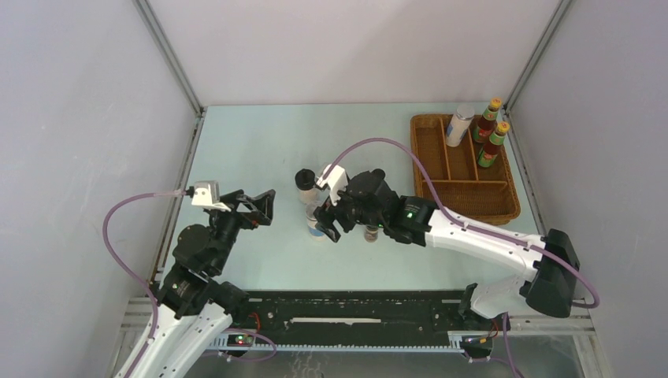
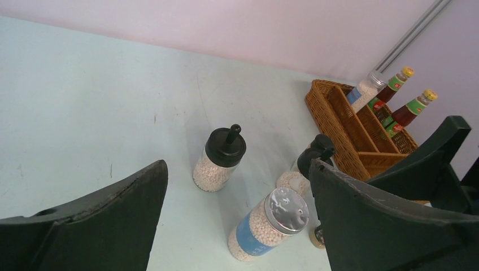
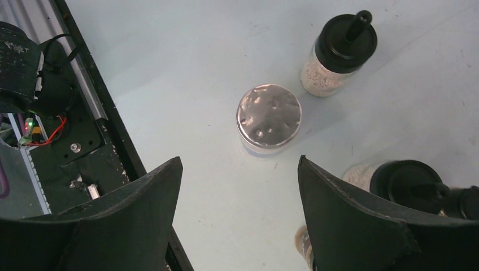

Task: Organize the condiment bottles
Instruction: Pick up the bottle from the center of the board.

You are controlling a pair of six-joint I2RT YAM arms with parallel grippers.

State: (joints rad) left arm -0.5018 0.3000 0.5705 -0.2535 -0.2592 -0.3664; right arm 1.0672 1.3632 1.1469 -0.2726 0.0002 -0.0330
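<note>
My right tool (image 3: 240, 169) is spread wide, holding nothing — the silver-lidded jar (image 3: 268, 117) stands on the bench (image 3: 197, 68) just ahead of its fingers. I'd centre on it and drop low before closing — a black-lidded jar (image 3: 409, 183) crowds one finger.

A finger (image 3: 361, 226) of the right hand (image 3: 240, 162) half hides 1 black-lidded jar (image 3: 404, 179) and 1 tiny jar (image 3: 302, 243).

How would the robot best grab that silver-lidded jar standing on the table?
Probably from straight above, closing on the round sides just below the lid. The silver-lidded jar stands upright, its flat lid facing the open right gripper above it, and the nearest black-lidded jar stands apart, leaving room for fingers.
</note>
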